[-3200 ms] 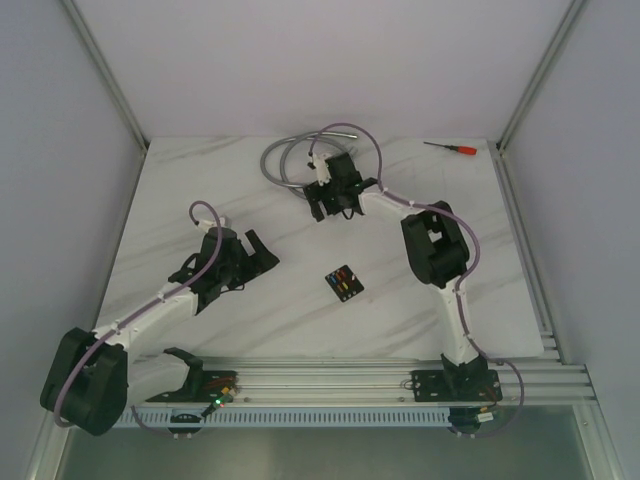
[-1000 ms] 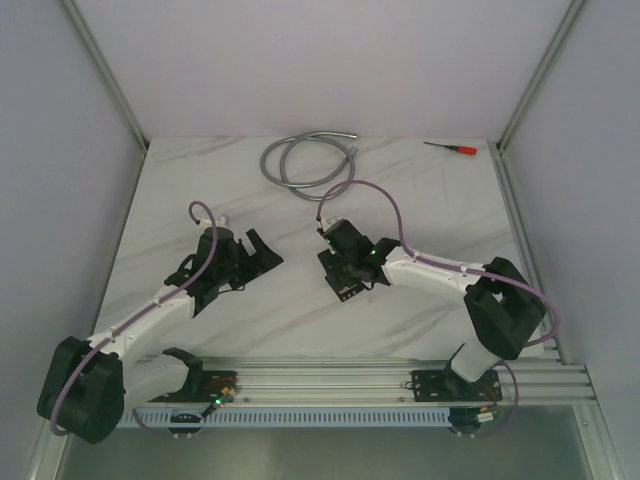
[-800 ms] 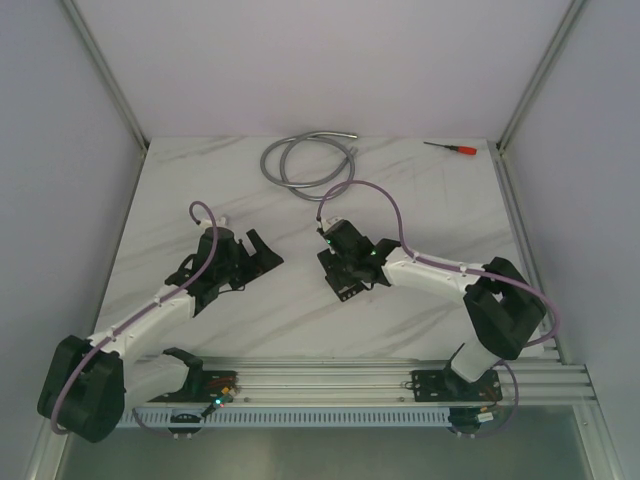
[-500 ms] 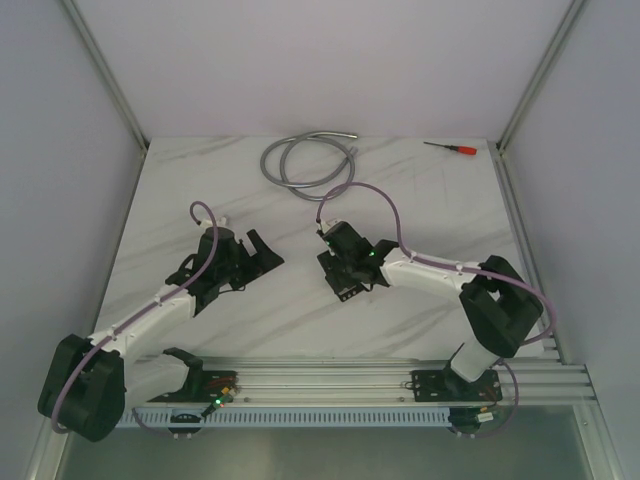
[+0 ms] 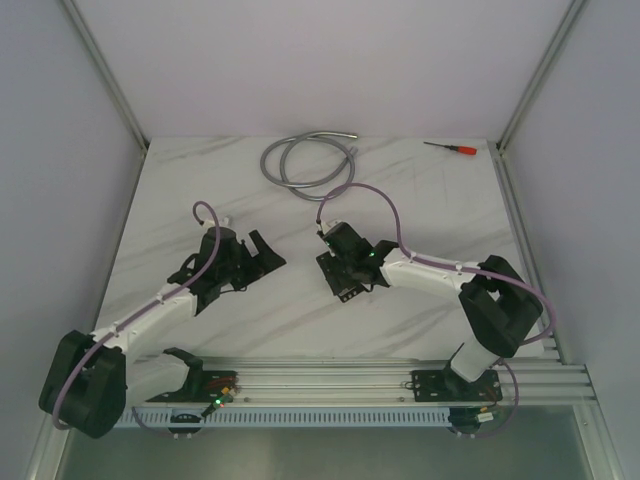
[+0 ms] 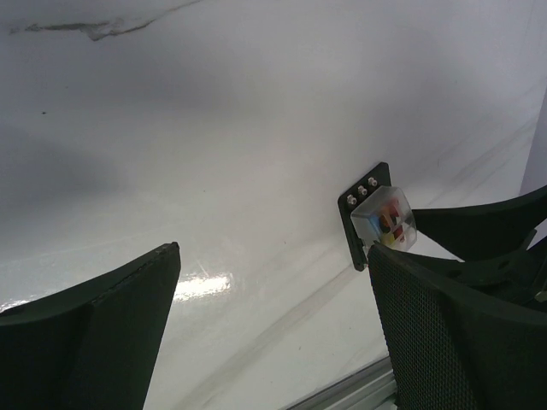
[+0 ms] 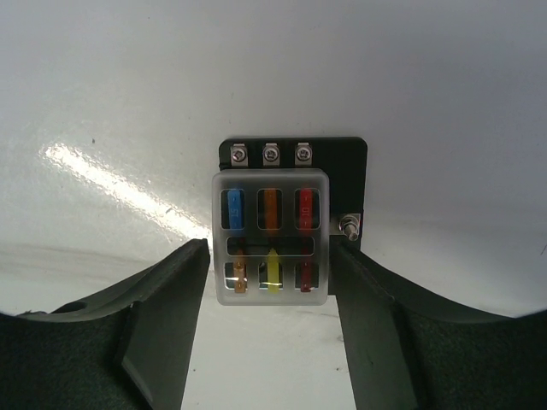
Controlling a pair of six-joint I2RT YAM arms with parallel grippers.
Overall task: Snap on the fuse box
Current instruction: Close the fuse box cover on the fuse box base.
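Marble table [image 5: 200, 180] bears fuse box [image 7: 338, 158] holding coloured fuses [image 7: 270, 209], flanked by right hand [image 7: 269, 252], grip unclear; left hand [image 6: 273, 254] wide.

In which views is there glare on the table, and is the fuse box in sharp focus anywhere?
Right wrist view: a glare streak crosses the table left of the fuse box, which is sharp. Left wrist view: a smaller glare patch near the left end effector; the fuse box looks soft. Top view: even light, no glare.

Coiled grey hose [image 5: 266, 162] and, seemingly, a red-handled screwdriver [image 5: 452, 148] lie on the table [image 5: 200, 180].
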